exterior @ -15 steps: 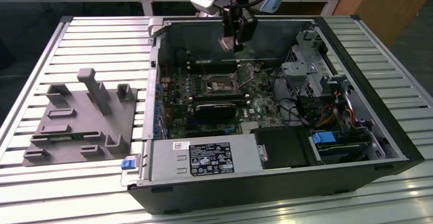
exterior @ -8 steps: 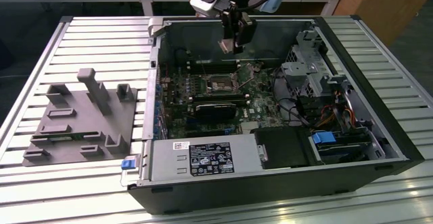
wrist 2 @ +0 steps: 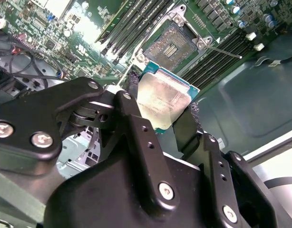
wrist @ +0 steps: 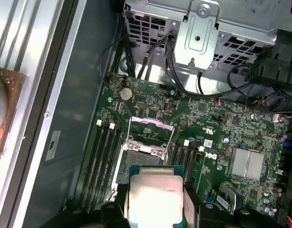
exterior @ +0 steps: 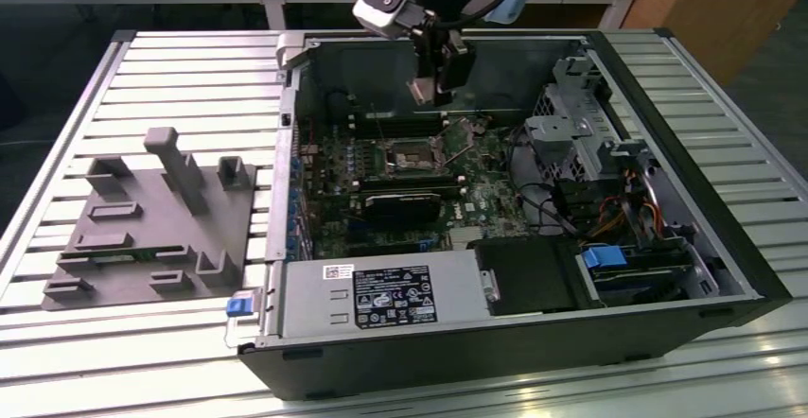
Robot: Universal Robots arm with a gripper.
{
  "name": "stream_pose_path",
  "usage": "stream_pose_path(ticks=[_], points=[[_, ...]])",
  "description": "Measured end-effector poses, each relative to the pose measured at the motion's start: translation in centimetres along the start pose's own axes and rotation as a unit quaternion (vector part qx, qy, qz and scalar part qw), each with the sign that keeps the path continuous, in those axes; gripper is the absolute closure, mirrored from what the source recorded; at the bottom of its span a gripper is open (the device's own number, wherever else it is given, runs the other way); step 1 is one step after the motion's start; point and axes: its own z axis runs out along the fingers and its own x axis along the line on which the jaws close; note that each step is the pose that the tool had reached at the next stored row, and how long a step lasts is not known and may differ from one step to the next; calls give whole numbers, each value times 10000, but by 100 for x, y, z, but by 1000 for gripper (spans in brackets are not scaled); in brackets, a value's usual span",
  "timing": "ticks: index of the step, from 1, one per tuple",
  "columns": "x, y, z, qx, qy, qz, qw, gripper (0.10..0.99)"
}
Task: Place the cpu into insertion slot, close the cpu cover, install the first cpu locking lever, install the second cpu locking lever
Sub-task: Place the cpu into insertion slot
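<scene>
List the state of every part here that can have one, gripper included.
cpu, gripped by its edges, not yet seated.
gripper, shut on the cpu.
insertion slot, empty, contacts exposed.
cpu cover, swung open, lifted off the insertion slot.
computer case, lying on its side, side panel off.

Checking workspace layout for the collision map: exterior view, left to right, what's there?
Grey fixture block → insertion slot → silver drive cage → black case wall. The gripper, holding the cpu, overlaps the slot: unplaced.
</scene>
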Motion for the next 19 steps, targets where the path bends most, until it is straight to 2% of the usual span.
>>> stream_pose_path(ticks=[5,19], points=[[2,-12,22,-2,-21,251,9997,545],[10,-54,63,-3,-22,258,9997,545]])
